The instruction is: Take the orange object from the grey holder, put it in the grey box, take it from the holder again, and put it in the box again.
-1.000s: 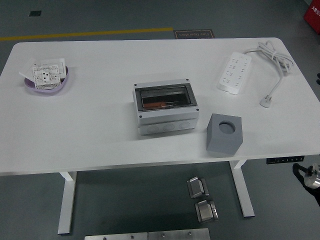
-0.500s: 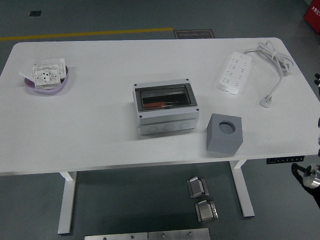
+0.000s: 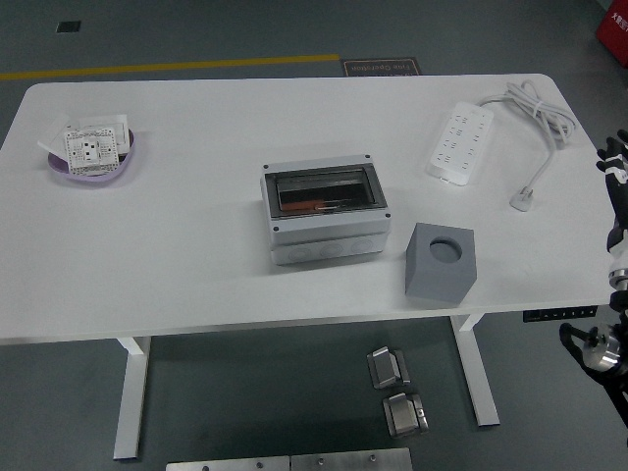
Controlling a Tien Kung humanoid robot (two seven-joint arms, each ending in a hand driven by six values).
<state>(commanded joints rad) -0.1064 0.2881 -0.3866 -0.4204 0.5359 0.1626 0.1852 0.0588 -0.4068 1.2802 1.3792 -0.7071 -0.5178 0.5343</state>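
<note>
The grey box (image 3: pixel 324 211) sits mid-table with its dark see-through lid down. Through the lid an orange object (image 3: pixel 310 206) shows inside the box. The grey holder (image 3: pixel 439 261), a cube with a round hole on top, stands to the box's right near the front edge, and its hole looks empty. My right hand (image 3: pixel 616 196) comes in at the picture's right edge, well right of the holder and touching nothing. Only a sliver of it shows. The left arm is out of view.
A white power strip (image 3: pixel 459 143) with its coiled cable (image 3: pixel 535 108) and plug lies at the back right. A purple dish (image 3: pixel 93 162) holding white socket plates sits at the far left. The table's front edge runs just below the holder.
My right arm has come further into view at the right edge, so more of the hand now shows beside the table. Box, holder and the other things have not moved.
</note>
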